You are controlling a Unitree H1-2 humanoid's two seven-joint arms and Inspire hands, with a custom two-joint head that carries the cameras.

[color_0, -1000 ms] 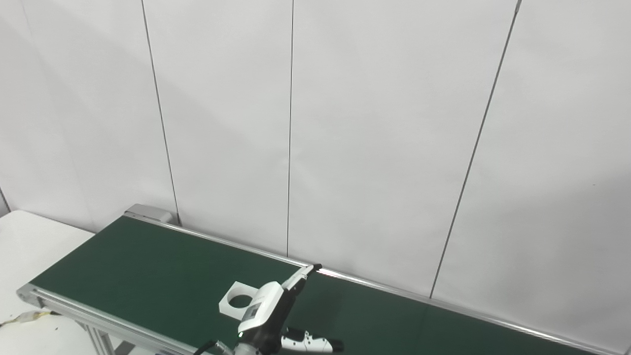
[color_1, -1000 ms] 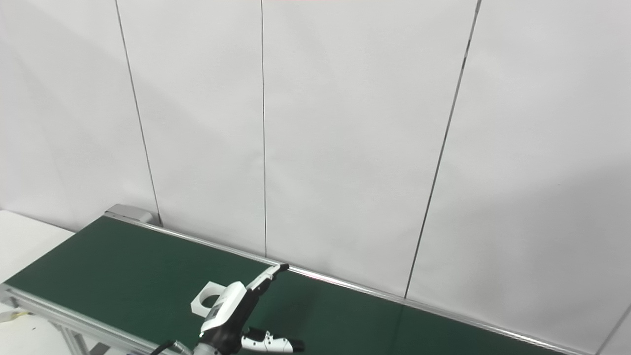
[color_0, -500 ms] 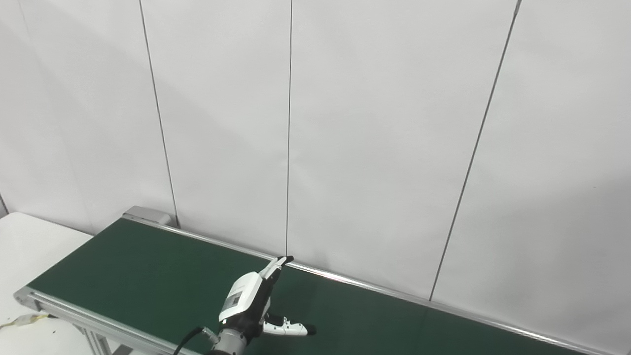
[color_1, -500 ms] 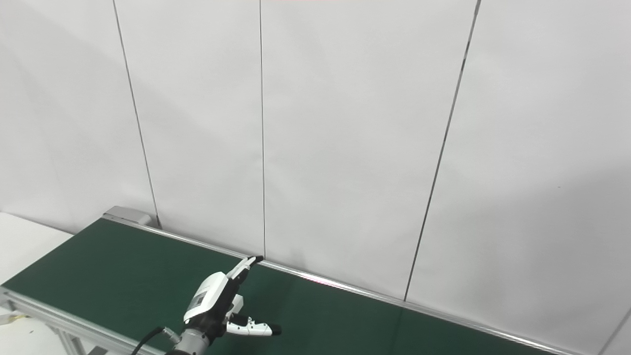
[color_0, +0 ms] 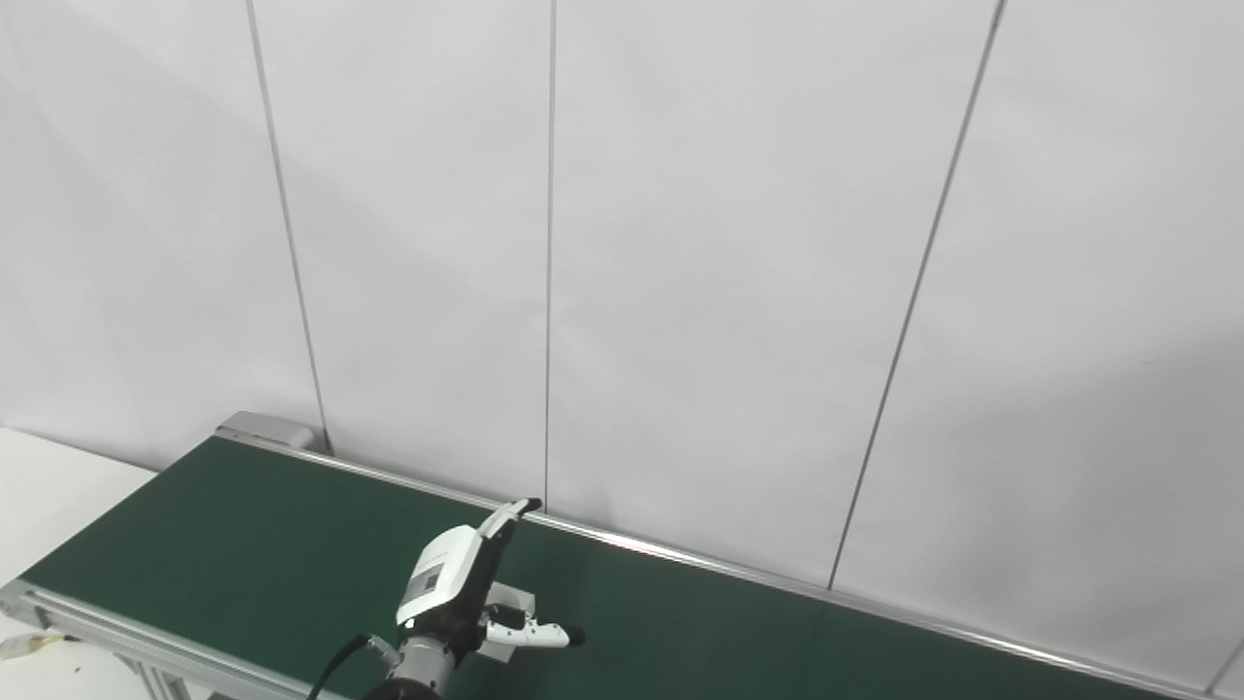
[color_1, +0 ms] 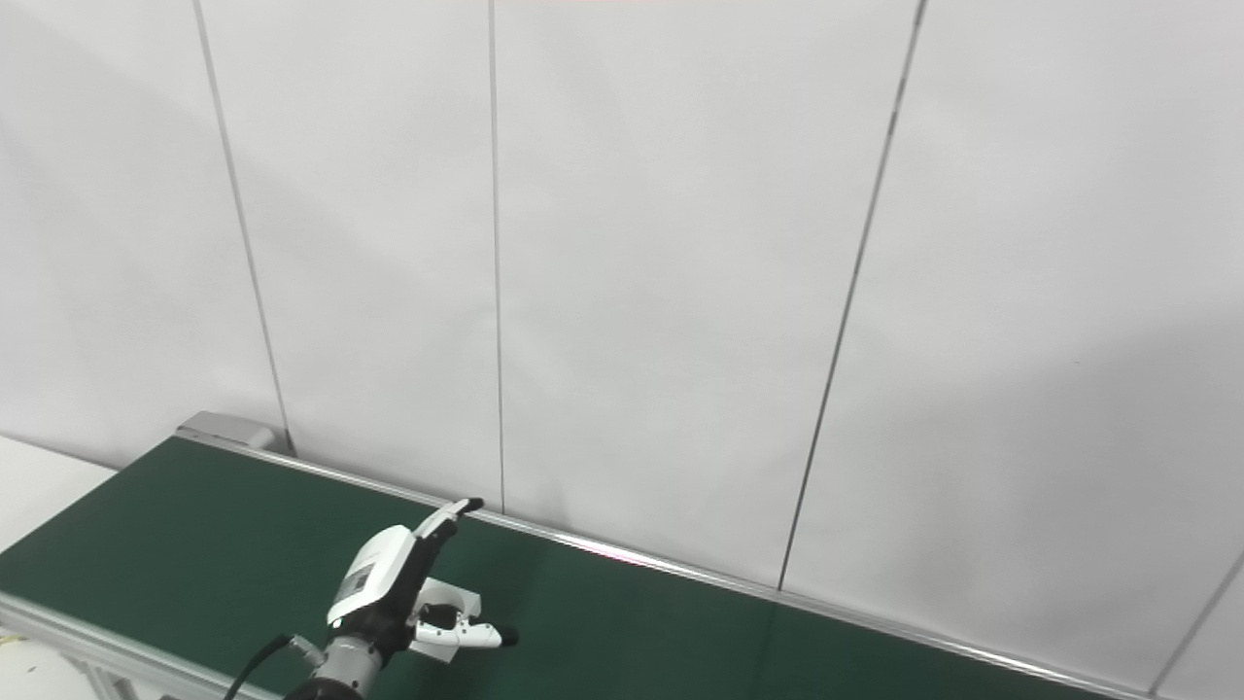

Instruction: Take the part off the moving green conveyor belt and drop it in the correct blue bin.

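One robot hand (color_0: 457,593), the left, enters from the bottom edge on a dark arm with a black cable looped beside the wrist. It is seen from the back: a white shell bearing a small printed label, fingers (color_0: 505,513) stretched forward toward the far rail, thumb (color_0: 530,635) pointing out to the right, both tipped in black. Fingers and thumb stand well apart, yet a white part (color_0: 510,600) lies in the opening between them, mostly hidden behind the palm; whether the robot hand actually grips it or merely brackets it cannot be told from either eye view. The right robot hand is out of view.

The part shows only as a pale, flat-sided corner with a squared edge, a thin wall and a lighter top face (its full outline is concealed). It sits over the green conveyor belt (color_0: 243,544), near the belt's middle width and toward the belt's left end, just right of the palm and above the thumb; contact with the belt surface is not resolvable.

The belt is dark green and matte, running diagonally from the left down to the lower right, bordered by aluminium side rails (color_0: 680,559) with a grey end housing (color_0: 264,430) at the far left corner. A white desk (color_0: 49,481) lies beyond the belt's left end. Behind everything stands a white panelled wall (color_0: 729,292) with thin dark vertical seams. No bin appears in either view.
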